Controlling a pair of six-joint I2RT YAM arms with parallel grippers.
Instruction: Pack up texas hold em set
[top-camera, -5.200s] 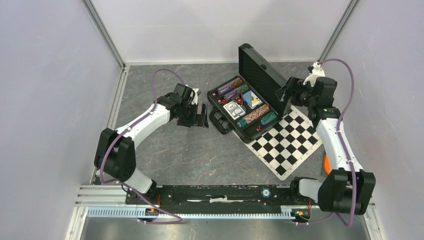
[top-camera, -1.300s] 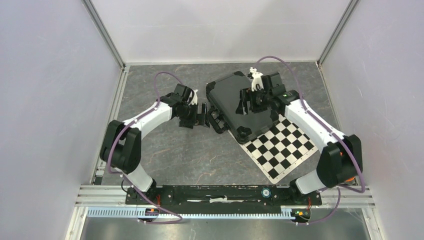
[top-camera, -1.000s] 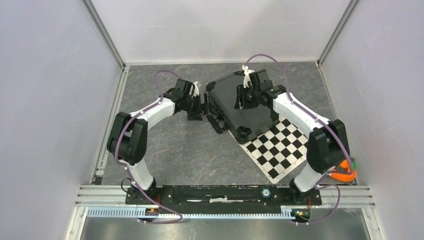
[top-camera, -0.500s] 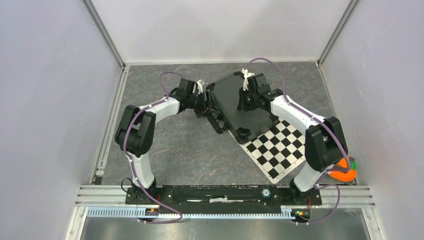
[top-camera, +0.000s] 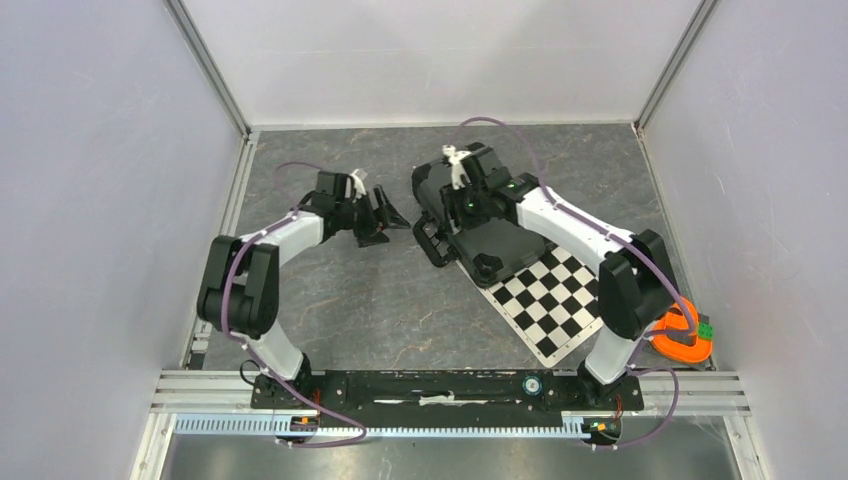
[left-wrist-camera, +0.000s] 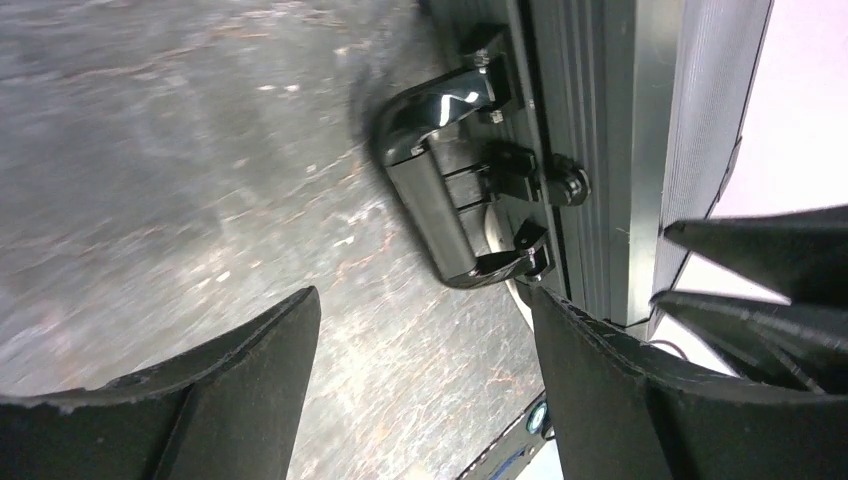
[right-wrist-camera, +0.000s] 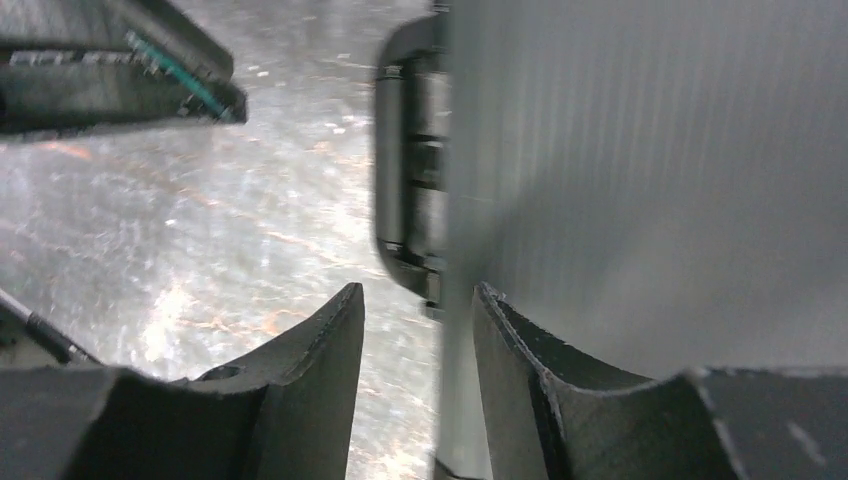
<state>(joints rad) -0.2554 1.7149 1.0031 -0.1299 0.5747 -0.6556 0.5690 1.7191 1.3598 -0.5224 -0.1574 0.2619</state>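
Left fingers (left-wrist-camera: 250, 380) spread, right fingers (right-wrist-camera: 300, 380) parted, black ribbed case (top-camera: 497, 240) closed, glossy handle (left-wrist-camera: 435, 210)

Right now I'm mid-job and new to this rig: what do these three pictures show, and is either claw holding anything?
A left arm and a right arm, each with a two-finger gripper, stand at the near edge of the table. The overhead picture looks down from behind them; the other two come from wrist cameras. A closed black case lies partly on a checkered mat; an orange ring toy sits far right. The left gripper is open near the case's handle, holding nothing. The right gripper hovers over the case's handle-side edge, fingers apart, gripping nothing.
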